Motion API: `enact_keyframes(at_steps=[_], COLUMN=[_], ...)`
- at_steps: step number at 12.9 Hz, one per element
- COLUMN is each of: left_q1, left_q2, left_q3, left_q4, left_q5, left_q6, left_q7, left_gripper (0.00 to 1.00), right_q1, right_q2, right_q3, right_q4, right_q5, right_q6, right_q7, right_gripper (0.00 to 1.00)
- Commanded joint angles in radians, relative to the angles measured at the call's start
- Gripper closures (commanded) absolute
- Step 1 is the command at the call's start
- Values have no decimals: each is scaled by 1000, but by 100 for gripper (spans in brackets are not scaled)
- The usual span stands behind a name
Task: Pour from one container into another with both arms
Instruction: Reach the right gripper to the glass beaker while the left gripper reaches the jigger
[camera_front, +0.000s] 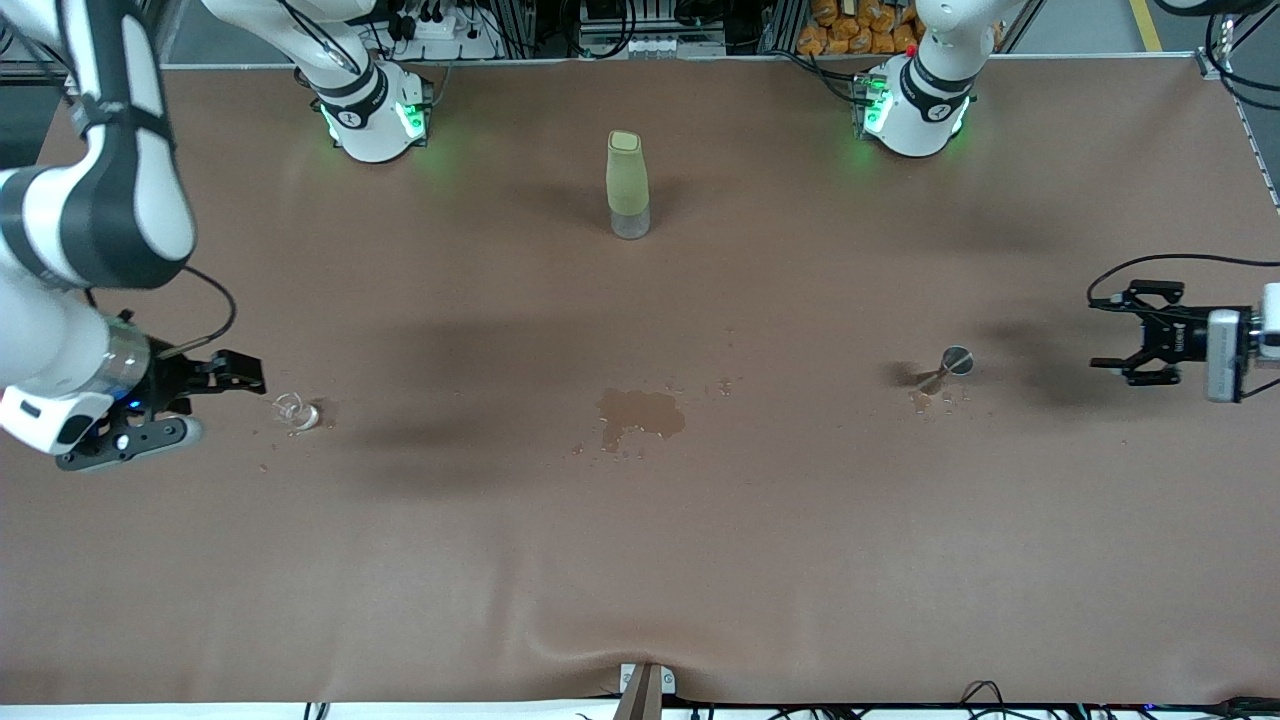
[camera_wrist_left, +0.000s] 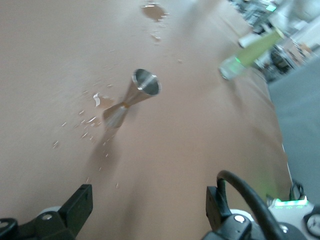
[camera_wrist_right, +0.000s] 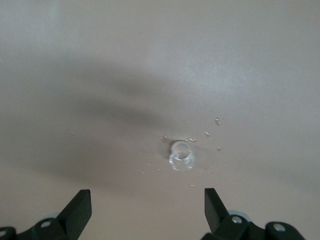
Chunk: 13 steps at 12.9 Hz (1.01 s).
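The tiny clear glass cup (camera_front: 297, 411) (camera_wrist_right: 181, 156) sits on the brown table toward the right arm's end, with droplets round it. My right gripper (camera_front: 230, 405) (camera_wrist_right: 147, 200) is open high above it, on the table-end side, with nothing between its fingers. The small silvery cone-shaped cup (camera_front: 950, 367) (camera_wrist_left: 137, 95) on its thin stem stands toward the left arm's end, with wet specks by its foot. My left gripper (camera_front: 1096, 332) (camera_wrist_left: 148, 202) hangs open and empty, well apart from it toward the table's end.
A tall pale-green bottle (camera_front: 628, 185) (camera_wrist_left: 252, 50) with a clear base stands between the two arm bases. A dark wet puddle (camera_front: 640, 415) with scattered drops lies mid-table, between the two cups. The brown cover (camera_front: 640, 560) is rumpled near the front camera.
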Motion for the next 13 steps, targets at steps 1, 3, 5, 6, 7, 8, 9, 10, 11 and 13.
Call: enact_keyframes(at_steps=[1, 3, 5, 6, 7, 8, 9, 10, 11, 13], left_q1=[4, 4, 3, 3, 1, -3, -6, -8, -15, -35], left_q2=[87, 130, 171, 194, 202, 207, 219, 242, 262, 285], left_q3=[-14, -14, -14, -16, -17, -17, -17, -19, -26, -29], left_q4=[16, 5, 5, 5, 1, -2, -2, -2, -2, -4], left_q5=[-65, -102, -160, -180, -205, -226, -249, -278, -316, -369], left_q6=[-31, -30, -30, -30, -30, -27, -25, -24, -23, -16], left_q7=[211, 386, 558, 615, 664, 715, 734, 741, 772, 801], left_gripper=[0, 0, 0, 0, 4, 9, 11, 12, 14, 18], right_q1=[-96, -163, -254, -291, -328, -363, -386, -401, -417, -432], right_q2=[35, 52, 92, 114, 141, 170, 184, 184, 190, 190], right_q3=[7, 9, 9, 7, 7, 9, 7, 7, 7, 7], right_q4=[-7, -23, -23, -24, -24, -24, -44, -70, -90, -129], right_q5=[75, 106, 206, 275, 316, 354, 398, 435, 454, 466], right_q6=[2, 2, 2, -5, -5, -8, -2, 3, 3, 17], right_q7=[-205, -364, -612, -753, -887, -1020, -1137, -1234, -1304, -1388], right_gripper=[0, 0, 0, 0, 0, 0, 0, 0, 0, 0])
